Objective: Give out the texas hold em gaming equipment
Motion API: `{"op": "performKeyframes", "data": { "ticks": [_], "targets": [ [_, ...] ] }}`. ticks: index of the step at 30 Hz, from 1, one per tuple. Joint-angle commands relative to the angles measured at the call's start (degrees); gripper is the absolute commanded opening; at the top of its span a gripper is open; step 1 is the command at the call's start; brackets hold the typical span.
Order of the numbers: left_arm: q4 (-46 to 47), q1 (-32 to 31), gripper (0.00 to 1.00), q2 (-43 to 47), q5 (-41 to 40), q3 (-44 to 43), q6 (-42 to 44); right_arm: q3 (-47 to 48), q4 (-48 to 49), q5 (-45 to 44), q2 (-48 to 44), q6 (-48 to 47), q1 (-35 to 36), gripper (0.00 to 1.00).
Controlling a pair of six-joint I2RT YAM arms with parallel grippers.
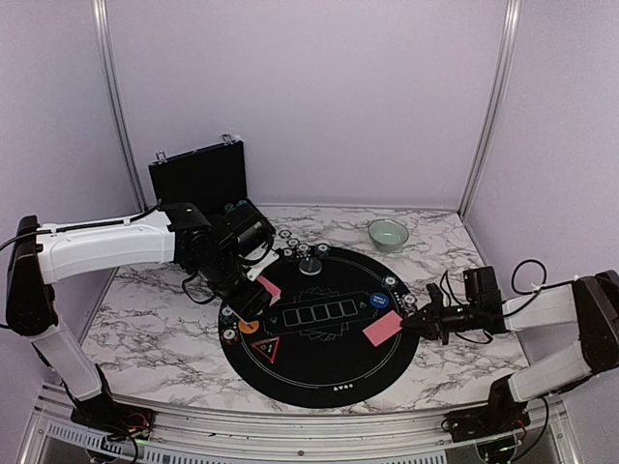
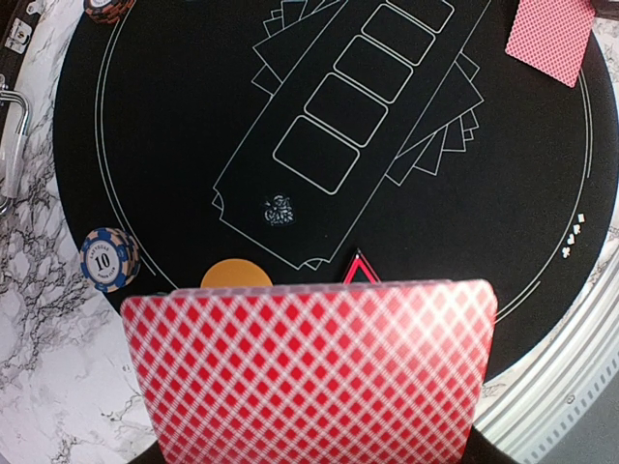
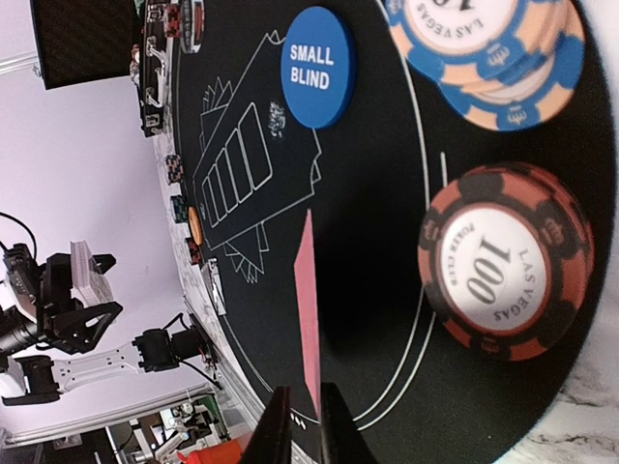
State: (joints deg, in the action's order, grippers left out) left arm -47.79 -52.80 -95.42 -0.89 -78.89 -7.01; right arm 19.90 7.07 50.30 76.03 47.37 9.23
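Observation:
My left gripper (image 1: 253,295) hovers over the left side of the round black mat (image 1: 319,372), shut on red diamond-backed playing cards (image 2: 309,372) that hide its fingers in the left wrist view. Below them lie an orange disc (image 2: 236,275) and a blue "10" chip stack (image 2: 109,258). My right gripper (image 3: 308,425) is at the mat's right rim, shut on a single pinkish card (image 3: 309,309), seen edge-on and held just over the mat (image 1: 383,329). Near it are a blue "SMALL BLIND" disc (image 3: 317,68), a red "100" chip stack (image 3: 503,261) and a blue-and-peach stack (image 3: 484,48).
An open black hard case (image 1: 198,174) stands at the back left. A pale green bowl (image 1: 388,233) sits at the back right. Small chip stacks (image 1: 306,250) ring the mat's far rim beside a grey disc (image 1: 309,266). A red triangle marker (image 1: 266,348) lies on the mat's left.

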Motion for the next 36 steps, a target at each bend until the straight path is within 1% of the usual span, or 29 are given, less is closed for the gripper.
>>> {"op": "performKeyframes", "data": {
  "ticks": [1, 5, 11, 22, 31, 33, 36],
  "targets": [
    [0.9, 0.5, 0.50, 1.7, 0.5, -0.7, 0.6, 3.2, -5.2, -2.4, -2.2, -3.3, -0.6, 0.16],
    [0.9, 0.5, 0.50, 1.6, 0.6, -0.6, 0.6, 4.8, -9.5, -3.8, -3.4, -5.0, -0.6, 0.24],
    [0.9, 0.5, 0.50, 1.7, 0.6, -0.6, 0.7, 5.8, -13.9, -4.8, -4.6, -7.1, -0.6, 0.30],
    [0.9, 0.5, 0.50, 1.6, 0.6, -1.0, 1.0, 7.4, -19.2, -6.6, -6.0, -10.3, -0.6, 0.34],
    [0.9, 0.5, 0.50, 1.8, 0.6, -0.9, 1.2, 9.4, -25.4, -10.9, -8.2, -13.6, -0.7, 0.34],
    [0.9, 0.5, 0.50, 1.8, 0.6, -0.8, 1.3, 9.7, -25.5, -11.1, -8.7, -13.9, -0.6, 0.35],
    [0.9, 0.5, 0.50, 1.9, 0.6, -0.8, 1.4, 9.5, -23.5, -9.5, -9.8, -12.7, -0.4, 0.38]
  ]
}}
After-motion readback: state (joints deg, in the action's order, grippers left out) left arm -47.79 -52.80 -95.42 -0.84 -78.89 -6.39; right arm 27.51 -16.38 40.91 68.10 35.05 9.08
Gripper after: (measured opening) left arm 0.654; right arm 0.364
